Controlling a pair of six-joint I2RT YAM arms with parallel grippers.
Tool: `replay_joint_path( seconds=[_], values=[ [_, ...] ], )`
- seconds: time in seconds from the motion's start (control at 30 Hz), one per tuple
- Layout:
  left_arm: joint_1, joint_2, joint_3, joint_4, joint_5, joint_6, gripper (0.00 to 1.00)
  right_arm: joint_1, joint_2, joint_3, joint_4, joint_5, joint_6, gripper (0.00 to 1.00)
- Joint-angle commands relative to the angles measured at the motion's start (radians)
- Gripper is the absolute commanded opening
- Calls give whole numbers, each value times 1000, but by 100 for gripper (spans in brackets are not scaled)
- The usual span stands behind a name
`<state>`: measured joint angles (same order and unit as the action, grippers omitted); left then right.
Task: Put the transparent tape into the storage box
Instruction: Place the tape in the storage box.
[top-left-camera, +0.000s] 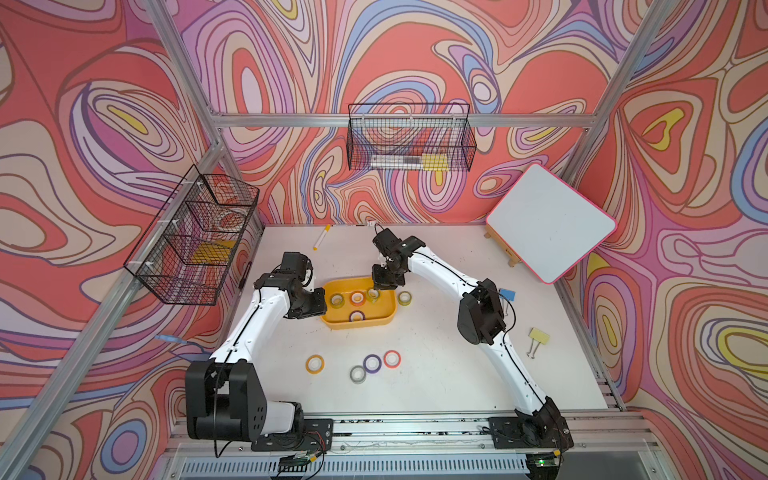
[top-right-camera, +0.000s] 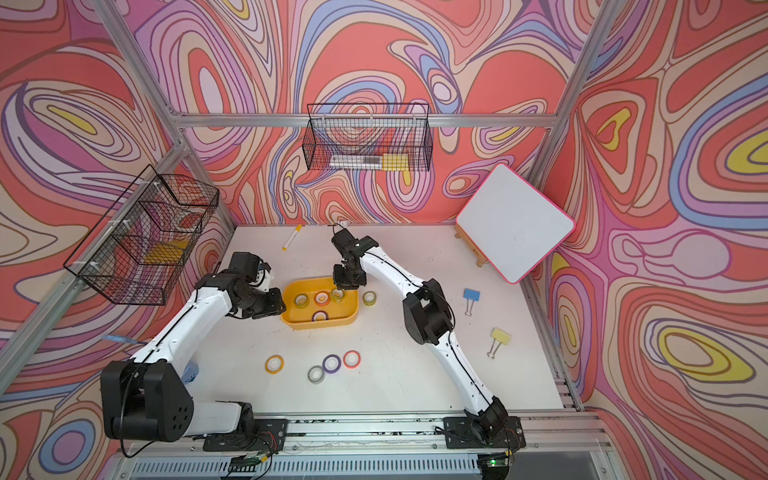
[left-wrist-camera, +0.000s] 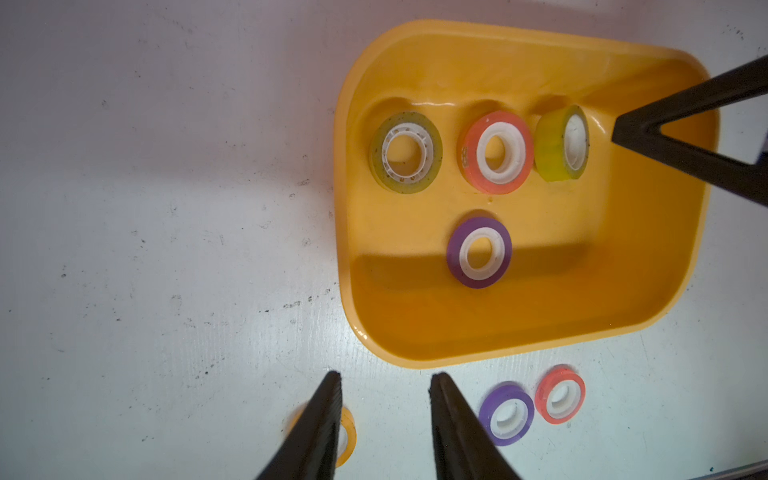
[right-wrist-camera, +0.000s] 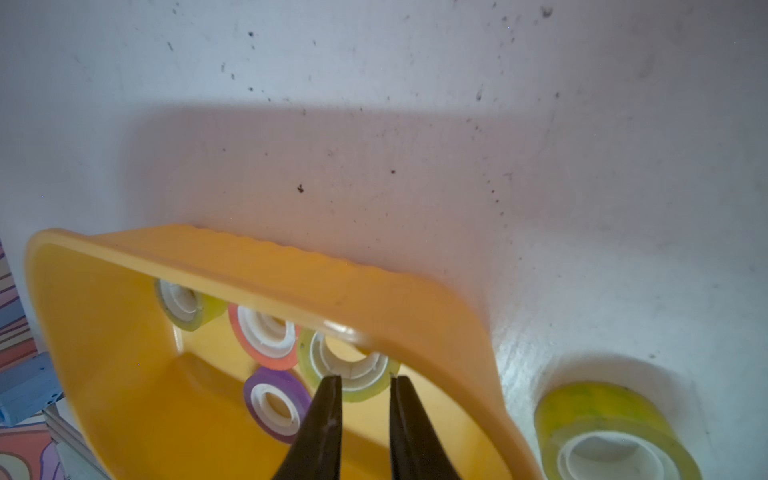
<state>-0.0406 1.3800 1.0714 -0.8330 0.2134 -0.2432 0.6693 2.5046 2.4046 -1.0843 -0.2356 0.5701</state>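
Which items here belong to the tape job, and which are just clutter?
Job: storage box; flat transparent roll and tilted transparent roll inside it; transparent roll on the table; right gripper.
Lying about: coloured tape rolls, binder clips, marker, whiteboard, wire baskets.

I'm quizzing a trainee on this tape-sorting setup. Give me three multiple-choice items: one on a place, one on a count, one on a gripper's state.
1. Where is the transparent tape roll that is outside the shallow yellow-orange plastic tub? A in a wire basket; B on the white table beside the tub; C on the whiteboard.
2. How many tape rolls lie in the tub? A two; B four; C six.
3. How is the left gripper? A open and empty; B shut on a binder clip; C shut on a marker.
1 B: it lies flat beside the tub's short end. 2 B: two transparent rolls, one orange roll, one purple roll. 3 A: its jaws stand apart, nothing between.
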Motion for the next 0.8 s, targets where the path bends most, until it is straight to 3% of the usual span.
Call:
replay_joint_path(
  seconds=[0.0, 0.13, 0.3, 0.57, 0.77],
  values=[
    [-2, -9, -6, -22, -10, 2, 41, 9, -100, -6, 9, 25, -10, 23],
    [-2, -10, -6, -25, -18, 3, 41, 9, -166, -58, 3, 51, -23, 25],
    [-7, -11, -7, -29, -32, 2, 41, -1, -230, -133, -45, 83, -67, 36],
    [-16, -12, -7, -34, -51, 2, 41, -46, -374, -393, 0, 90, -87, 35],
    [-18, -7, -4, -39, -64, 4, 42, -95, -399, -506, 16, 80, -113, 35]
  ],
)
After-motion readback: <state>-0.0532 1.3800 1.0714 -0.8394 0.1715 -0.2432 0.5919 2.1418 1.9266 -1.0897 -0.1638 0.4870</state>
